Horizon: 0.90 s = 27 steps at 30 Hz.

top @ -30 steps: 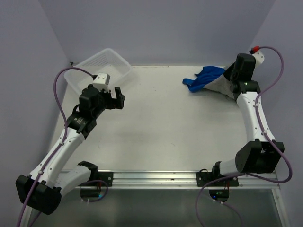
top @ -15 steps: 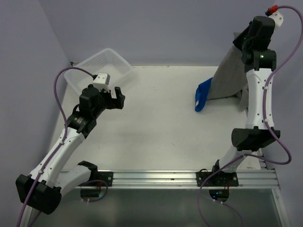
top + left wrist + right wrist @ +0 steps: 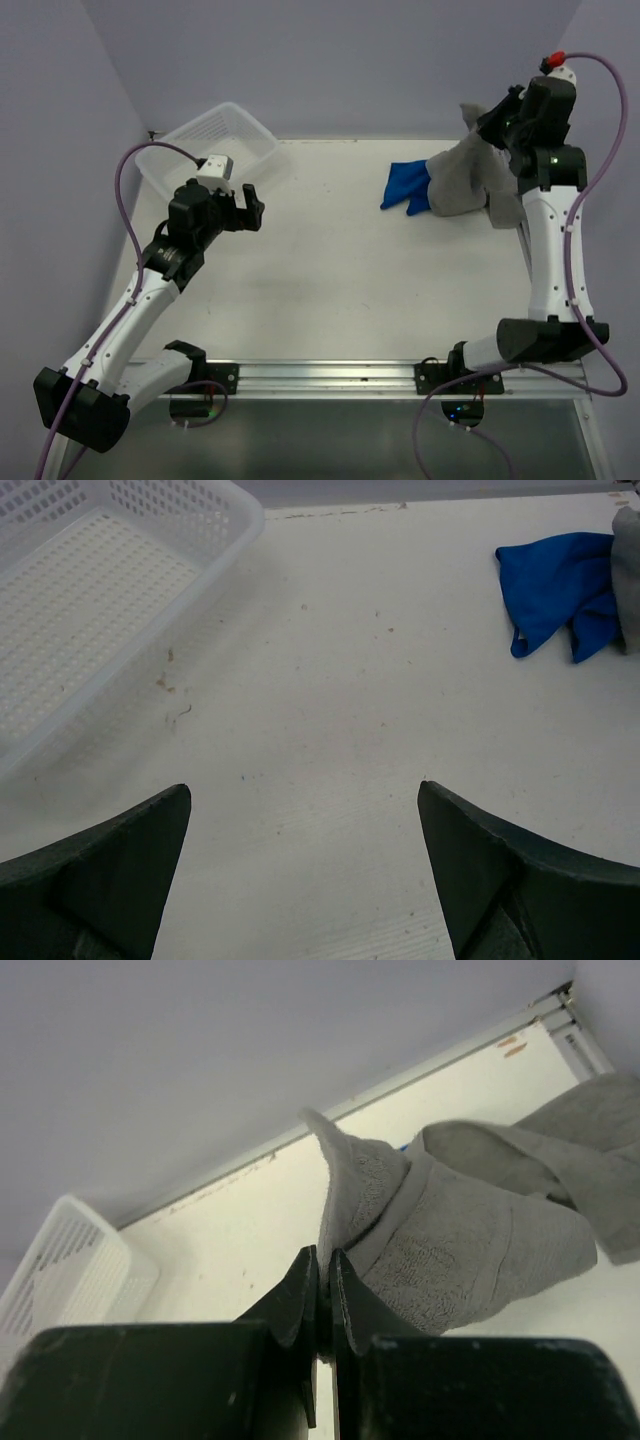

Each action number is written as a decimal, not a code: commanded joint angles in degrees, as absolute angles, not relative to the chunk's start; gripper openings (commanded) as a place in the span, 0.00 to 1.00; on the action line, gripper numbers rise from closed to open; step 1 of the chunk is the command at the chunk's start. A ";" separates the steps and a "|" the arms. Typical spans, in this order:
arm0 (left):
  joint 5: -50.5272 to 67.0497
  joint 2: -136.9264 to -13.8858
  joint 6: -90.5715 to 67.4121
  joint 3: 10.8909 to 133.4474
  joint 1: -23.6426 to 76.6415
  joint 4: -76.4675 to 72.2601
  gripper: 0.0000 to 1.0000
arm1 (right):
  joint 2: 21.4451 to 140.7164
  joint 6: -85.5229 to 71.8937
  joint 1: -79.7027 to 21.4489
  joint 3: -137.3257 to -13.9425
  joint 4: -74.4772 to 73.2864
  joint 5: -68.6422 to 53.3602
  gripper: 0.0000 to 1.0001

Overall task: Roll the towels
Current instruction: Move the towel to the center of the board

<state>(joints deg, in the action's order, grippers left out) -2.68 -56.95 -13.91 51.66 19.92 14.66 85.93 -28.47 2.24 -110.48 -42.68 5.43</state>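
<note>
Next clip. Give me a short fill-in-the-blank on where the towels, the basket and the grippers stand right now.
1. The right gripper is ___ on the grey towel.
2. The left gripper hovers over the table, holding ___.
3. The blue towel lies crumpled, not yet ___.
4. The white basket sits at the table's far ___ corner.

Missing words: shut; nothing; rolled; left.

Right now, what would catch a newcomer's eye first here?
The grey towel hangs bunched from the shut jaws of the right arm at the far right of the table, its lower folds draped beside the crumpled royal blue towel. The jaws of the left arm stand wide open and empty near the white plastic basket at the far left corner.
</note>
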 commanded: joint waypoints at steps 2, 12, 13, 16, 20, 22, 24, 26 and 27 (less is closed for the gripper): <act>-2.46 -56.87 -13.89 53.35 19.86 13.54 1.00 | 70.27 -26.90 -1.49 -95.23 -36.48 -4.11 0.00; -0.97 -55.90 -13.97 52.82 19.95 12.31 1.00 | 59.94 -26.99 -16.48 -78.94 -31.57 -20.48 0.00; -1.31 -55.55 -13.97 52.74 19.86 12.30 1.00 | 60.46 -26.63 -18.79 -77.79 -30.77 -19.78 0.00; -3.34 -55.28 -13.97 52.65 19.95 12.48 1.00 | 63.35 -26.89 -26.61 -70.86 -23.22 -18.56 0.00; -5.18 -54.93 -13.97 52.65 19.95 12.74 1.00 | 72.82 -23.48 -35.58 -69.42 -18.11 -21.26 0.23; -6.59 -54.58 -13.97 52.56 19.86 12.83 1.00 | 75.05 -23.81 -36.74 -70.40 -17.58 -23.02 0.40; -7.38 -54.32 -13.89 52.38 19.86 12.75 1.00 | 74.45 -24.52 -36.56 -70.05 -18.19 -13.67 0.56; -7.12 -54.14 -13.89 52.21 19.86 12.57 1.00 | 73.92 -24.09 -35.60 -70.75 -19.77 -3.23 0.60; -6.51 -54.40 -13.89 52.21 19.86 12.39 1.00 | 74.26 -24.34 -33.51 -71.10 -21.86 -0.64 0.60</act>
